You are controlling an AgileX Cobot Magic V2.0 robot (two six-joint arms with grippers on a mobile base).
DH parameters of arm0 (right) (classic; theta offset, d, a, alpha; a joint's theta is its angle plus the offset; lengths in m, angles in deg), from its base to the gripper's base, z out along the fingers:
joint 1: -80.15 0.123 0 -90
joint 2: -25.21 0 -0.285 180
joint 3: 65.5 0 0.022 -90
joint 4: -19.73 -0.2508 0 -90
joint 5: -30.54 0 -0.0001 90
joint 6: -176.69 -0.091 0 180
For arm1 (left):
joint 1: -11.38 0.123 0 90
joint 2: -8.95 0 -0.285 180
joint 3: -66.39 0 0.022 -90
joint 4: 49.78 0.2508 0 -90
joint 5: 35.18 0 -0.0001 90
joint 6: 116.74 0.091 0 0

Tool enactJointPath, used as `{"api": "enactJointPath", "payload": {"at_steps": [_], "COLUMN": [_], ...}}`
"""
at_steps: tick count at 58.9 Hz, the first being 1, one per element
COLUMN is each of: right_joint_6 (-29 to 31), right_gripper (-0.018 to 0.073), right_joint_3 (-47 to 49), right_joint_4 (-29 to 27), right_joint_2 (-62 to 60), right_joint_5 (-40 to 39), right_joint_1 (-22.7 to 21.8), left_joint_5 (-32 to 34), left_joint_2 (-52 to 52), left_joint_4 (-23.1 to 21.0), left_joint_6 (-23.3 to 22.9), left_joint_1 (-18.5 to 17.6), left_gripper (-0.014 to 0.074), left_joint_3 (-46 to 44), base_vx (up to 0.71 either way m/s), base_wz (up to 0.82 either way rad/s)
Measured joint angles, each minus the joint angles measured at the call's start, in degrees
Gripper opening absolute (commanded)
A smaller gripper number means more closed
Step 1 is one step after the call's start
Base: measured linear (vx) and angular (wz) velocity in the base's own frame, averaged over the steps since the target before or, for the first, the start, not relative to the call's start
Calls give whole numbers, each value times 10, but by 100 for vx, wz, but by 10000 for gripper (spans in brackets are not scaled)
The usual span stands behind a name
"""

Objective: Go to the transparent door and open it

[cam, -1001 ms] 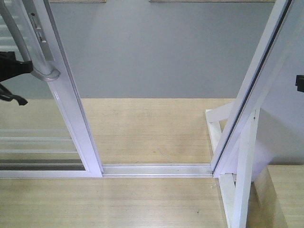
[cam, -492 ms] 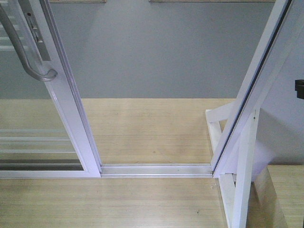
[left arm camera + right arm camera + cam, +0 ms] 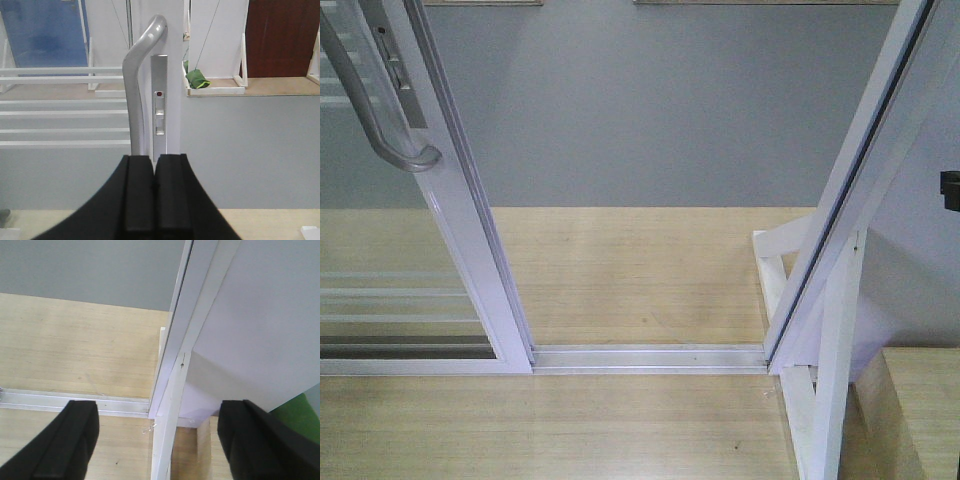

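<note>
Gone from the front view: black left gripper [image 3: 153, 200], now jaws closed, empty, short of the grey curved pull handle [image 3: 137, 95]. White-framed transparent door [image 3: 460, 230] stands slid left, gap open. Right gripper [image 3: 157, 440] wide open, empty. Opening judged done.

The transparent door [image 3: 450, 215] is a glass panel in a white frame with thin white horizontal bars, slid left along the floor track [image 3: 650, 357] so the doorway's open. Its grey curved pull handle [image 3: 137, 82] sits on the upright, right beside a narrow lock plate [image 3: 159, 105].
</note>
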Motion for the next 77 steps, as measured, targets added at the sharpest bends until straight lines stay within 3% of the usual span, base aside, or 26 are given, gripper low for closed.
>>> {"api": "enactJointPath", "payload": {"at_steps": [23,29,39,53,62,77], "right_joint_6": [0,0,0,0,0,0], "right_gripper": [564,564,564,564,564,564], "right_joint_3": [0,0,0,0,0,0], "right_joint_4": [0,0,0,0,0,0], "right_joint_2": [0,0,0,0,0,-2], "right_joint_5": [0,0,0,1,3,4], "right_joint_1": [0,0,0,0,0,0], "left_joint_5": [-10,-11,-12,-11,-11,-2], "left_joint_2": [0,13,96,270,369,393], "left_joint_4": [0,1,34,46,46,46], "left_joint_6": [-1,-19,-67,-21,-23,-53], "left_joint_1": [0,-1,-2,-2,-2,-23], "left_gripper": [-8,-8,-8,-8,-8,-7], "left_joint_3": [4,21,81,181,245,325], "base_vx": [0,0,0,0,0,0], "base_wz": [0,0,0,0,0,0]}}
